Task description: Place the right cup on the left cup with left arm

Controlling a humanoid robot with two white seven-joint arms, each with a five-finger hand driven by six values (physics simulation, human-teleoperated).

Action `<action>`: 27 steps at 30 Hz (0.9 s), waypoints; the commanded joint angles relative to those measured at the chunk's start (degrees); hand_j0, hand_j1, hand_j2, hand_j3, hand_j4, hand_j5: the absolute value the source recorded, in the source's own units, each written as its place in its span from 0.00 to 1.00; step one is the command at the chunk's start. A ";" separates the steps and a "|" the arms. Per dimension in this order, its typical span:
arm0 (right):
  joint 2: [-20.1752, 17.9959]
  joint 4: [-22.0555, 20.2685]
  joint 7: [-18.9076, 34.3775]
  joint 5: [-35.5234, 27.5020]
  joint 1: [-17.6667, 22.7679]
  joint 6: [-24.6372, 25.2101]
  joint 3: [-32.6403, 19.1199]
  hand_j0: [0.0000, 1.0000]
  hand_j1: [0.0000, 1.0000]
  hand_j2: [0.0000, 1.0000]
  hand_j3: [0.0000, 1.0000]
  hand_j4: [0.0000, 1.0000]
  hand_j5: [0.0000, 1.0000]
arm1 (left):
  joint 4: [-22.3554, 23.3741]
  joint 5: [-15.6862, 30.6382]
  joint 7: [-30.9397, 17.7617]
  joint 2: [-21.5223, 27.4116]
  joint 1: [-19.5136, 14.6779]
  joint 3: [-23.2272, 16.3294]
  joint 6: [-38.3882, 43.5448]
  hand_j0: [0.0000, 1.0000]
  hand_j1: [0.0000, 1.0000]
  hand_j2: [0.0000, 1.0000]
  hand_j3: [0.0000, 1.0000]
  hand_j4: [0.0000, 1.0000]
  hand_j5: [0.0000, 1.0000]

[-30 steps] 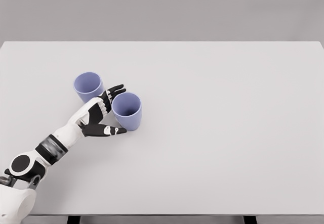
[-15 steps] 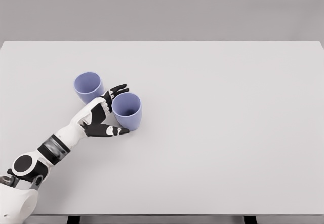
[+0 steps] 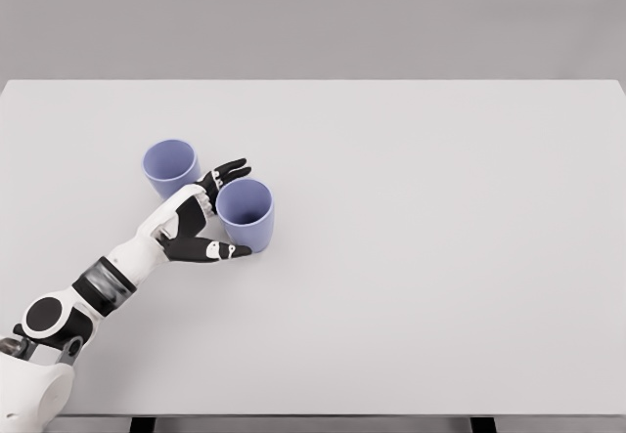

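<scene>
Two lilac-blue cups stand upright on the white table [image 3: 421,257]. The left cup [image 3: 171,166] is at the left of the table. The right cup [image 3: 245,215] is a little nearer and to its right. My left hand [image 3: 219,210] comes in from the lower left and sits against the right cup's left side. Its fingers [image 3: 227,172] reach behind the cup and the thumb [image 3: 217,250] lies in front of it. The fingers are spread around the cup, not closed on it. The right arm is out of view.
The left hand has crept slightly forward and to the right around the right cup. Both cups stay where they were.
</scene>
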 commanded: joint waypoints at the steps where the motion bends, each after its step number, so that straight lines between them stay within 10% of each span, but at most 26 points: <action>1: -0.01 0.01 0.02 0.00 0.00 0.03 0.01 1.00 1.00 1.00 1.00 1.00 1.00 | -0.06 0.35 -0.02 0.01 0.00 0.05 -0.05 1.00 1.00 1.00 1.00 1.00 1.00; 27: -0.01 0.01 0.02 0.00 0.00 -0.05 0.01 1.00 1.00 1.00 1.00 1.00 1.00 | -0.23 0.26 0.07 -1.04 -1.23 -0.21 0.13 1.00 1.00 1.00 1.00 1.00 1.00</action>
